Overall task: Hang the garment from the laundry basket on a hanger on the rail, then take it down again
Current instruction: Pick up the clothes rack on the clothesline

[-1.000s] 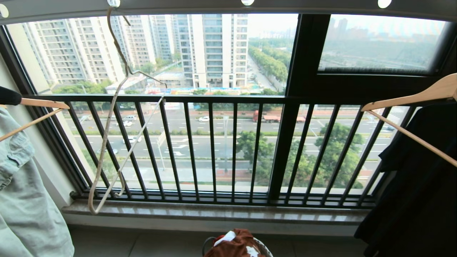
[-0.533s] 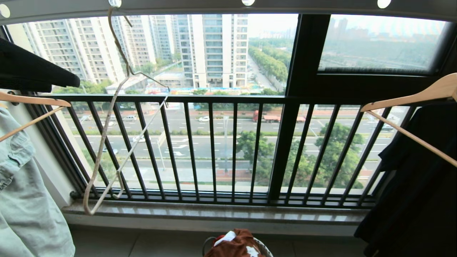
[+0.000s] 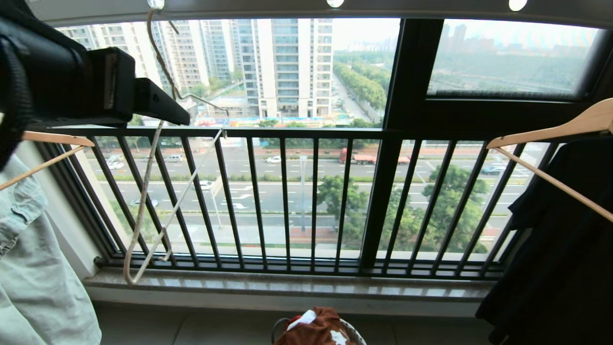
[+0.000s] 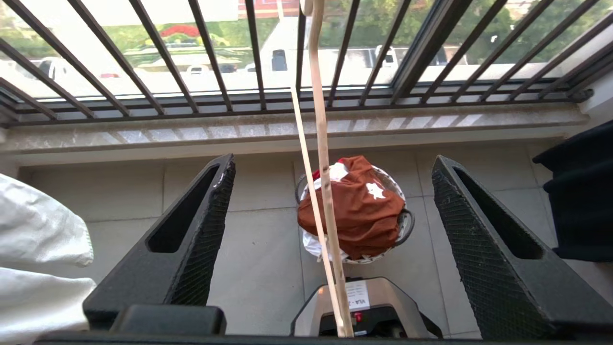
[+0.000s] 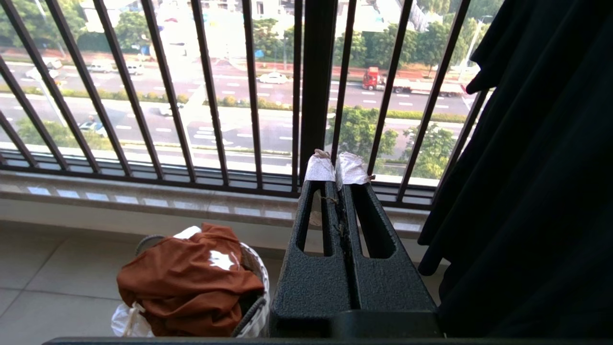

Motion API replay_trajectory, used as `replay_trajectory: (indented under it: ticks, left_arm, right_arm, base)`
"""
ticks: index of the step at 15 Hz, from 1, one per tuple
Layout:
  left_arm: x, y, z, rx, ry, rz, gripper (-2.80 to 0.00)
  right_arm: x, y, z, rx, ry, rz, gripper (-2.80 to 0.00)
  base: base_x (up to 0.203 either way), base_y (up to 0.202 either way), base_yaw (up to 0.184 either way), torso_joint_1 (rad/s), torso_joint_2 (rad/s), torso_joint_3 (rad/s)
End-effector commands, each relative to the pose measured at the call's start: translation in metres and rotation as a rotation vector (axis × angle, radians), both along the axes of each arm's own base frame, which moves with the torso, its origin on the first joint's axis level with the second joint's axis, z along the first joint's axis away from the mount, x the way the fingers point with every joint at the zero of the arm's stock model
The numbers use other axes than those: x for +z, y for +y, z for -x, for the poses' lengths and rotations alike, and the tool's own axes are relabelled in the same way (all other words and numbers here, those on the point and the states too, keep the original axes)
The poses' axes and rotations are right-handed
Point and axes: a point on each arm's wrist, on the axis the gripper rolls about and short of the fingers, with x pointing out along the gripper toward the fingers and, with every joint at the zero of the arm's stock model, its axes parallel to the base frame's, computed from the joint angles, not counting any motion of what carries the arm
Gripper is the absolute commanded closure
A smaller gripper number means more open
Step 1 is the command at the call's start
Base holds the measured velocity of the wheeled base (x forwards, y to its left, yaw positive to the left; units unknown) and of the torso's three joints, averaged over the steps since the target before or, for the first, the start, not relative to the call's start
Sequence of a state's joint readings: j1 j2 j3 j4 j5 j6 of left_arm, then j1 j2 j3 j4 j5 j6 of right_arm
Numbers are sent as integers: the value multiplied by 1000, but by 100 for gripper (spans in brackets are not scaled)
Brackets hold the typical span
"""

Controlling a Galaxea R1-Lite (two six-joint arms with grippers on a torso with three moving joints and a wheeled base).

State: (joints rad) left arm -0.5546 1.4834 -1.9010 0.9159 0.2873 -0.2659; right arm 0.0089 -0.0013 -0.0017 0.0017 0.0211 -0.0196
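While the rust-brown garment lies heaped in the laundry basket on the tiled floor, below the black balcony railing, nothing of it is held by either gripper. The cream-white hanger is seen hooked in a hole of the grey rail above the railing, and it hangs down in front of the bars, bare of clothing. The left gripper is raised near the top of the railing, beside the upper part of the hanger; its fingers are spread wide, and the hanger's thin wires are seen passing between them without being clamped. Whether the wires touch either finger cannot be told. The right gripper is held well above the basket, out of the head camera's view, with its white-padded tips pressed together on nothing. A pale green denim garment on a wooden hanger is noted at the railing's left end, a black garment at its right end.
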Motion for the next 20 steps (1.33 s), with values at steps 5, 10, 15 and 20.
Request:
replay_trajectory:
  ticks: [5, 10, 15, 20]
  left_arm:
    - [-32, -48, -32, 172, 30, -134, -280]
    - [-42, -55, -34, 201, 32, -107, -280]
    - [-51, -60, -40, 238, -12, -95, -280]
    - [-49, -58, -39, 248, -22, -95, -280]
  right_arm:
    - [0, 0, 0, 1, 0, 0, 0]
    - [0, 0, 0, 1, 0, 0, 0]
    - [0, 0, 0, 1, 0, 0, 0]
    - [0, 0, 0, 1, 0, 0, 0]
  base:
    - [0, 0, 0, 0, 0, 0]
    - [0, 0, 0, 0, 0, 0]
    - [0, 0, 0, 0, 0, 0]
    - [0, 0, 0, 0, 0, 0]
